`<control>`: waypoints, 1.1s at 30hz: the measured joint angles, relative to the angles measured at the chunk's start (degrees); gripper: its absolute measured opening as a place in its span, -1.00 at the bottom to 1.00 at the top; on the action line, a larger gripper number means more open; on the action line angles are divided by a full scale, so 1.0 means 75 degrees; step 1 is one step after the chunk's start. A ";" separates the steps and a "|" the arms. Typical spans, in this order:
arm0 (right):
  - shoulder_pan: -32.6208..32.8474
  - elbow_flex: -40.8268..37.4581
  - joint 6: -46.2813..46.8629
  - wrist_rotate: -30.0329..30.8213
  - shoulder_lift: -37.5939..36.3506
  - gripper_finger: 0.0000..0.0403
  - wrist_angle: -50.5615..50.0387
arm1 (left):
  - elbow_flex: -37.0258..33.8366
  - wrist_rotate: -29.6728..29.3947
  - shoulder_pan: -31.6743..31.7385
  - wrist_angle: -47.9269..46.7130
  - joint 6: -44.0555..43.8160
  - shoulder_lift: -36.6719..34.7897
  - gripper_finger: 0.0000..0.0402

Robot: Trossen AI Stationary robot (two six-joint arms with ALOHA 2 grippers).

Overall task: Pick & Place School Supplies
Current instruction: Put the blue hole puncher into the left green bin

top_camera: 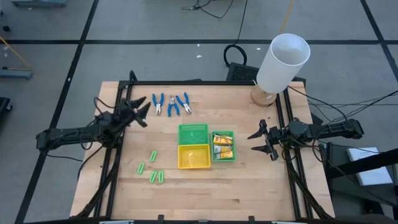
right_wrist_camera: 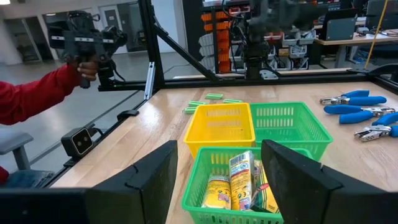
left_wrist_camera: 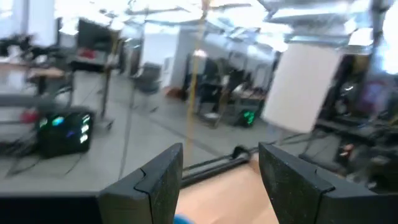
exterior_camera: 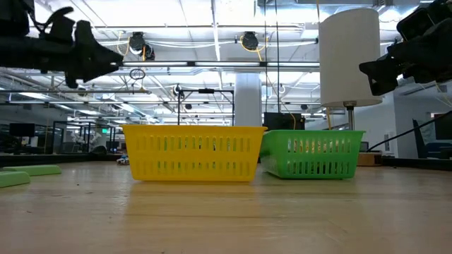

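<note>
While my left arm moved and my right hung idle, supplies sat untouched.
L gripper (top_camera: 142,112) & R gripper (top_camera: 261,142) gaped empty; pliers (top_camera: 171,104) near table's (top_camera: 249,186) far edge.

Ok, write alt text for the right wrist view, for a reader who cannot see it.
Between the right gripper's open dark fingers, a green tray holds yellow-orange packets. Beyond stand an empty yellow tray and another green tray, with blue-handled pliers and green sticks on the wooden table. A red-sleeved arm shows off-table.

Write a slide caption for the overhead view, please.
Two open claws, left and right, appear beside three trays, blue pliers and green sticks.
</note>
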 joint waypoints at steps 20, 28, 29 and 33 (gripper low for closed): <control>0.0000 0.0000 0.0000 0.0003 0.0003 0.12 0.0003 | 0.3507 -0.0275 0.2433 -0.5345 -0.3660 0.5790 0.40; 0.0002 0.0000 0.0000 0.0000 0.0003 0.12 0.0000 | 0.4241 0.0652 0.3549 -0.4619 -0.3690 0.8040 0.72; 0.0000 0.0000 0.0000 0.0001 0.0001 0.12 0.0001 | 0.4323 0.0616 0.3650 -0.4621 -0.3690 0.8280 0.72; 0.0000 0.0000 0.0000 0.0003 0.0003 0.12 0.0000 | 0.4610 0.0500 0.3915 -0.4624 -0.3821 0.9102 0.69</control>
